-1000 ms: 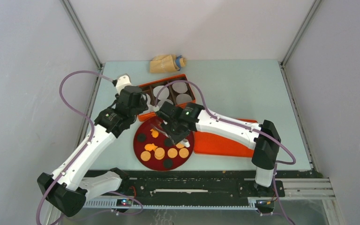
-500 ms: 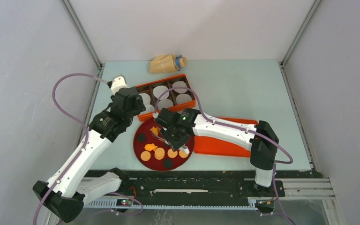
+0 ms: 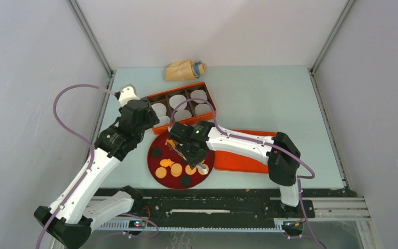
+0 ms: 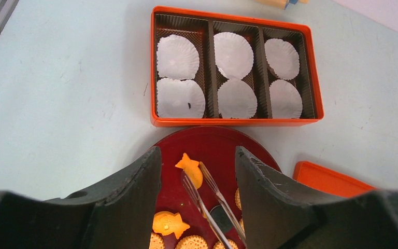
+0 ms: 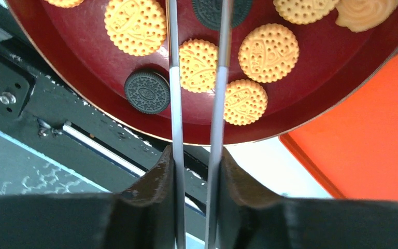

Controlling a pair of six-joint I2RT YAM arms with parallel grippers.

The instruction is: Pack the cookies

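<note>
Several round cookies, orange-tan (image 5: 136, 26) and dark (image 5: 146, 92), lie on the dark red plate (image 3: 151, 161). An orange fish-shaped cookie (image 4: 192, 168) lies near the plate's far edge. My right gripper (image 5: 195, 155) is shut on metal tongs (image 5: 173, 104), which reach across the plate. In the left wrist view the tongs' tips (image 4: 199, 174) straddle the fish-shaped cookie. My left gripper (image 4: 197, 153) is open and empty, hovering by the orange box's left end. In the top view my right gripper (image 3: 186, 150) is over the plate and my left gripper (image 3: 142, 124) is by the box's left end.
An orange box (image 4: 233, 123) with three rows of white paper liners (image 4: 179, 57) stands just beyond the plate. Its orange lid (image 3: 243, 158) lies right of the plate. A tan bag (image 3: 184, 70) lies at the table's back edge. A second fish-shaped cookie (image 4: 168, 224) lies nearer on the plate.
My right arm has lowered the tongs slightly over the plate. My left arm has drawn back slightly to the left.
</note>
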